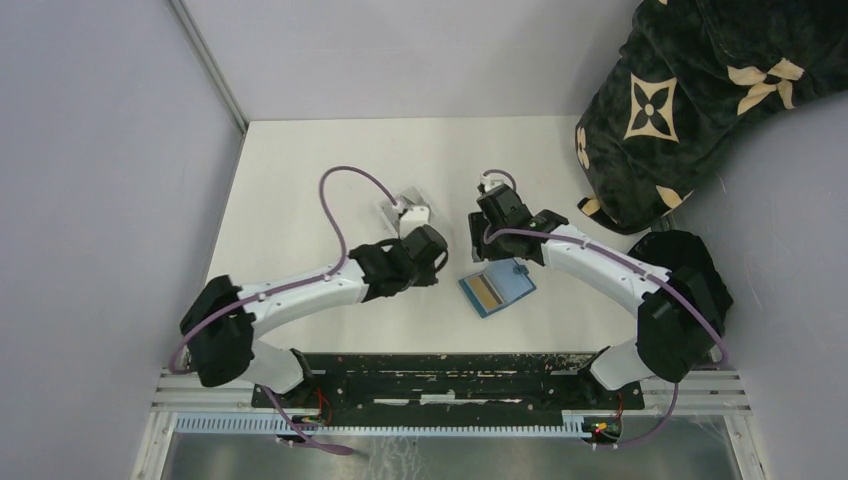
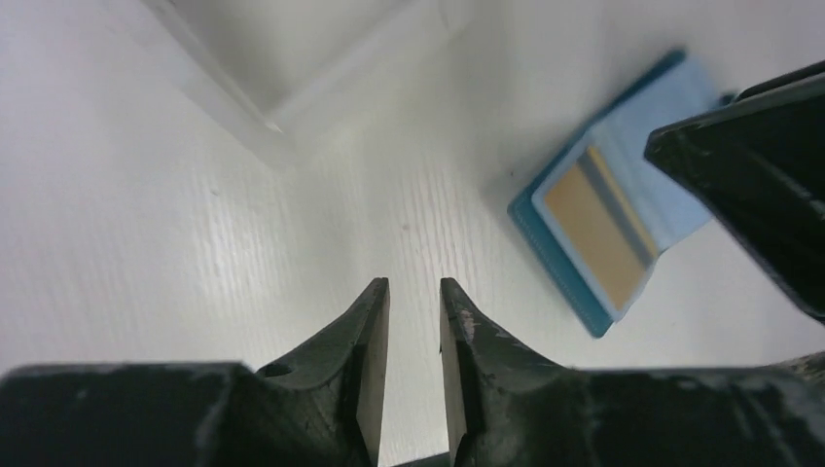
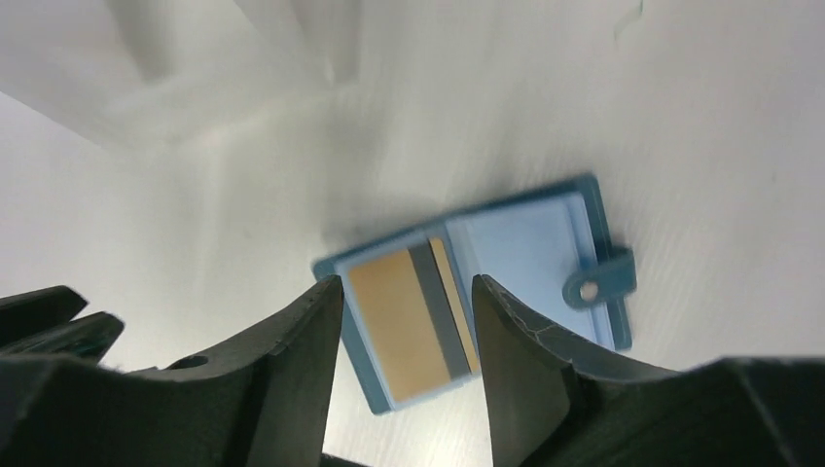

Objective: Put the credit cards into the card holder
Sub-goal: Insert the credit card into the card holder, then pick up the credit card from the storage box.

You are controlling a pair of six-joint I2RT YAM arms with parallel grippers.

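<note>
One gold card lies in the card holder near the right hand

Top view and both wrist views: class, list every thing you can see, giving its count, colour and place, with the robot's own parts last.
Holder: one, teal-blue, lying open on the table between the two arms.
Card: one visible, gold with a grey stripe, on the holder's left half.
Tray: one, clear, on the table beyond the left gripper.
Cloth: one, black with cream flower marks, far right corner.
Table: one, white.
Left gripper: one, black, slightly open, empty, left of the holder.
Right gripper: one, black, open, empty, on the far side of the holder.
</note>
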